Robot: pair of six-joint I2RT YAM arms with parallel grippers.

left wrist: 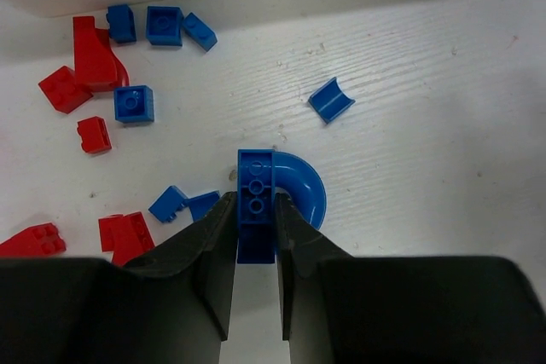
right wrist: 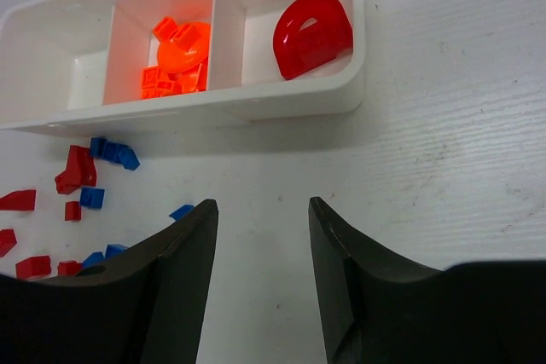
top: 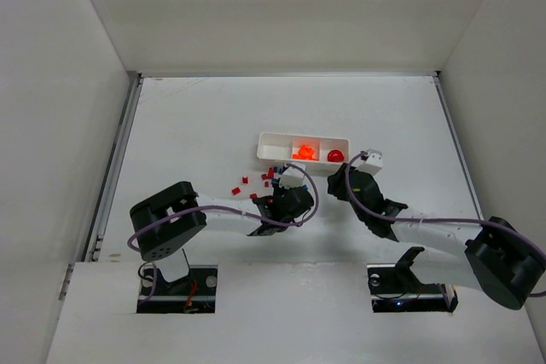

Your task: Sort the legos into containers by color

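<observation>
My left gripper (left wrist: 255, 202) is shut on a blue arch-shaped lego (left wrist: 303, 181) that rests on the white table, both jaws pressed against its straight studded leg. Loose blue legos (left wrist: 134, 104) and red legos (left wrist: 94, 57) lie scattered to its left, and a small curved blue piece (left wrist: 331, 100) lies to its upper right. The white tray of containers (right wrist: 256, 104) sits just beyond. Its middle compartment holds orange legos (right wrist: 175, 57) and its right one a red arch (right wrist: 311, 36). My right gripper (right wrist: 263, 206) stands open over bare table in front of the tray, holding nothing.
In the top view the tray (top: 271, 144) lies mid-table with the left gripper (top: 286, 198) and right gripper (top: 341, 178) close together just in front of it. White walls enclose the table on three sides.
</observation>
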